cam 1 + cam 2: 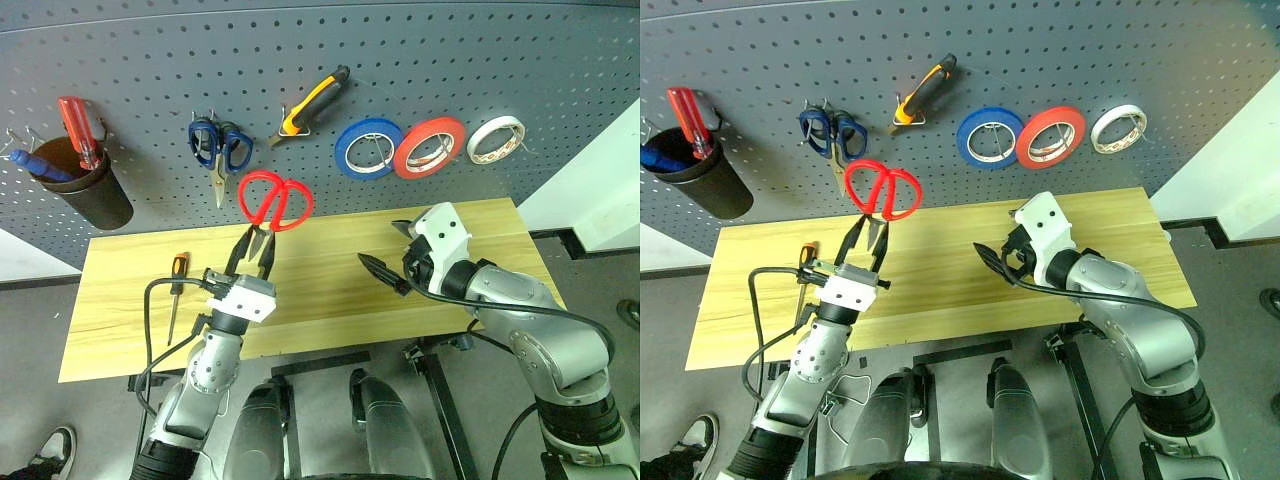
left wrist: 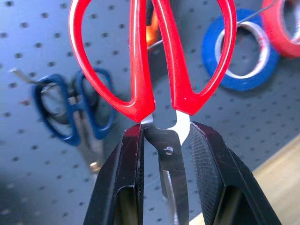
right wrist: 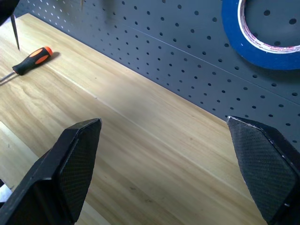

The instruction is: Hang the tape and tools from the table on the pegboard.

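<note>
My left gripper [image 1: 255, 245] is shut on the red-handled scissors [image 1: 275, 200], gripping the silver blades near the pivot, with the handles [image 2: 140, 70] pointing up in front of the pegboard [image 1: 150, 60]. My right gripper [image 1: 392, 250] stands open and empty above the right half of the table [image 1: 320, 290]. The red tape [image 1: 404, 157] hangs on a pegboard hook, and the orange-and-black utility knife hangs higher up to its left. A small orange-and-black screwdriver [image 1: 177, 270] lies on the table's left part and is the screwdriver [image 3: 35, 58] in the right wrist view.
Blue-handled scissors [image 1: 220, 145] hang just up and left of the held scissors. A blue roll [image 1: 345, 150] and a white roll [image 1: 478, 147] flank the red tape. A dark cup [image 1: 90, 190] with a red-handled screwdriver hangs at far left. A person's shoe [image 1: 55, 450] is on the floor.
</note>
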Controlling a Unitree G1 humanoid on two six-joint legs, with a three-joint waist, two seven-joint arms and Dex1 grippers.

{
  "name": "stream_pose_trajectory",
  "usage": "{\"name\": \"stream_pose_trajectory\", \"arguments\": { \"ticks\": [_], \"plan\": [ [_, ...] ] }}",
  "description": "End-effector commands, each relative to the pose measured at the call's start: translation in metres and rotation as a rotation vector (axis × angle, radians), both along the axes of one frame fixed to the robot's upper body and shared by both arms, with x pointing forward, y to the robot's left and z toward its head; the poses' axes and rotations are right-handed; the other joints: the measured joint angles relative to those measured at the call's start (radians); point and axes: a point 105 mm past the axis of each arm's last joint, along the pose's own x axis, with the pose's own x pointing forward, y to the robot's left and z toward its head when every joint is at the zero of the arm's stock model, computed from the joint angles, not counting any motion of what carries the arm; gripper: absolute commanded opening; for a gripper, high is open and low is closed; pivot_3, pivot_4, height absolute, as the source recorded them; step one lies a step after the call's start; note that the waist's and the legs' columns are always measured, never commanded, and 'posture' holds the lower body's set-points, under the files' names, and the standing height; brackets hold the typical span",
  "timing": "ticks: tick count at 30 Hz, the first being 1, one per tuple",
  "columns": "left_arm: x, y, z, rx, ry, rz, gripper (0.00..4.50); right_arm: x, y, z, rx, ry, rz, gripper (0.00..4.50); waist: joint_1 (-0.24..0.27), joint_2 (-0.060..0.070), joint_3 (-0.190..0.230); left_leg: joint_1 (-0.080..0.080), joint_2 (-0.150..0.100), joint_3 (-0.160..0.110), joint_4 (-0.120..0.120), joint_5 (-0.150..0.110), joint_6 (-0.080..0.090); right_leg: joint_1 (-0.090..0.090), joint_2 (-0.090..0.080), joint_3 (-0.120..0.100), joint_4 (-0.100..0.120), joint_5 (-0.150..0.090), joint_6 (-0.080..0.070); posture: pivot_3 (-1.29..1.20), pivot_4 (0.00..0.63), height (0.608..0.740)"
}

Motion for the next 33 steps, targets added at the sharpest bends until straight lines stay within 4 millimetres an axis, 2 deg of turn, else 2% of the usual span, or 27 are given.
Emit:
{"name": "stream_pose_trajectory", "arguments": {
  "ticks": [1, 9, 14, 24, 33],
  "plan": [
    [0.003, 0.009, 0.011, -0.009, -0.042, 0.046, 1.05, -0.002, -0.004, 0.011, -0.001, -0.051, -0.003, 4.5, 0.0, 0.0, 0.0, 0.0, 0.0, 0.0, 0.0, 0.0, 0.0, 0.001, 0.0, 0.0, 0.0, 0.0, 0.0, 0.01, 0.243, 0.716],
    [0.012, 0.022, 0.034, -0.028, -0.135, 0.126, 1.05, -0.006, -0.006, 0.007, -0.012, -0.033, -0.005, 4.5, -0.003, 0.0, 0.0, 0.001, 0.0, 0.0, 0.001, 0.0, 0.0, 0.001, 0.0, 0.0, 0.001, 0.001, 0.002, -0.01, 0.253, 0.716],
    [0.015, 0.033, 0.04, -0.039, -0.161, 0.193, 1.05, -0.006, -0.007, 0.007, -0.014, -0.031, -0.01, 4.5, -0.002, 0.0, 0.0, 0.001, 0.0, 0.0, 0.002, 0.0, 0.0, 0.001, 0.0, 0.0, 0.003, 0.002, 0.002, -0.01, 0.252, 0.716],
    [0.024, 0.053, 0.032, -0.083, -0.101, 0.299, 1.05, -0.008, -0.006, 0.007, -0.012, -0.028, -0.007, 4.5, -0.002, 0.0, 0.0, 0.002, 0.0, 0.0, 0.004, 0.0, 0.0, 0.001, 0.0, 0.001, 0.009, 0.002, 0.002, -0.02, 0.252, 0.716],
    [0.037, 0.04, 0.027, -0.087, -0.066, 0.264, 1.05, -0.009, -0.005, 0.009, -0.009, -0.03, -0.006, 4.5, -0.003, -0.001, 0.0, 0.001, 0.0, -0.001, 0.016, 0.0, 0.0, 0.003, 0.001, 0.001, 0.013, 0.002, 0.002, -0.03, 0.253, 0.716]
  ]
}}
